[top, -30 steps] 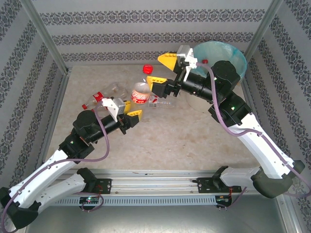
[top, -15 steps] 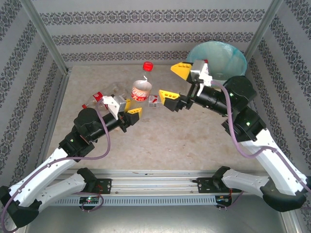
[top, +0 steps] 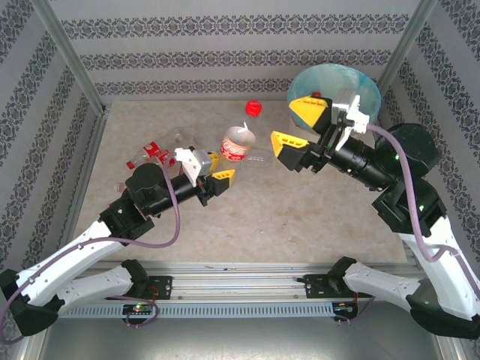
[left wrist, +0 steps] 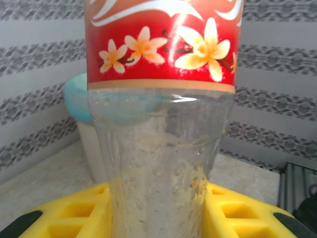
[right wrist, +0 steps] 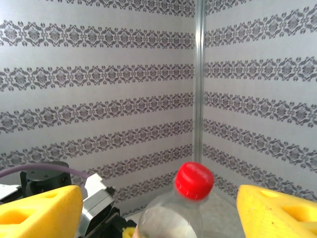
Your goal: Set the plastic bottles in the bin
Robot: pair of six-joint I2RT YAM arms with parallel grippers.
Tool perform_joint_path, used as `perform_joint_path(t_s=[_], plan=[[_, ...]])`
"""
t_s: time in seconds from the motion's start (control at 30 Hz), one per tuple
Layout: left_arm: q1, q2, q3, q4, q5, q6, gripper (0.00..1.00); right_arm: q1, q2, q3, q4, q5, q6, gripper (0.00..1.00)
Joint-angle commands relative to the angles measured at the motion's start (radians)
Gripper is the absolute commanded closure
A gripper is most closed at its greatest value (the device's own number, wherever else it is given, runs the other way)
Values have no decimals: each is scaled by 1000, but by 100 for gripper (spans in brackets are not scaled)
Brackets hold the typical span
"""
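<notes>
My left gripper (top: pixel 218 166) is shut on the clear lower body of a plastic bottle (top: pixel 238 145) with a red flowered label (left wrist: pixel 161 42) and a red cap (top: pixel 253 107). The bottle stands upright above the table, squeezed between the yellow fingers (left wrist: pixel 74 213). To its right, my right gripper (top: pixel 298 127) is open and faces the bottle, whose red cap (right wrist: pixel 194 180) shows ahead of the gap between its fingers (right wrist: pixel 39 210). The bin (top: pixel 367 84), cream with a turquoise liner, stands at the far right behind the right gripper. More plastic bottles (top: pixel 154 152) lie at the left of the table.
A clear bottle (top: pixel 180 138) lies behind the left wrist and another (top: pixel 260 158) lies just right of the held one. Patterned walls and metal posts (right wrist: pixel 199 79) close in the table. The bin's side (left wrist: pixel 81 106) shows beyond the held bottle.
The left arm has carried the bottle to the right. The right gripper has drawn back to the right, toward the bin, and its jaws have narrowed slightly.
</notes>
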Motion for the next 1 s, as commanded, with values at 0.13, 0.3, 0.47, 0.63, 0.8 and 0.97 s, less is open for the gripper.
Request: perform_joint_path(t_s=[0.13,0.3,0.47,0.63,0.8,0.97], plan=[[-111,-8,50,-30,-75,120,100,-12,103,90,-103,-37,99,23],[-130,-19,47,-51,-89,133,100,-14,135,92,-76,-173,106,39],[-136,-29,23,-31,-101,130,100,-12,132,86,-67,-215,106,53],[-138,-37,8,-17,-123,127,100,-12,127,75,-80,-198,89,89],[-138,-57,-10,6,-160,124,67,-12,110,60,-73,-136,74,100],[-138,-88,-49,52,-173,125,15,-15,79,72,-85,89,2,100]])
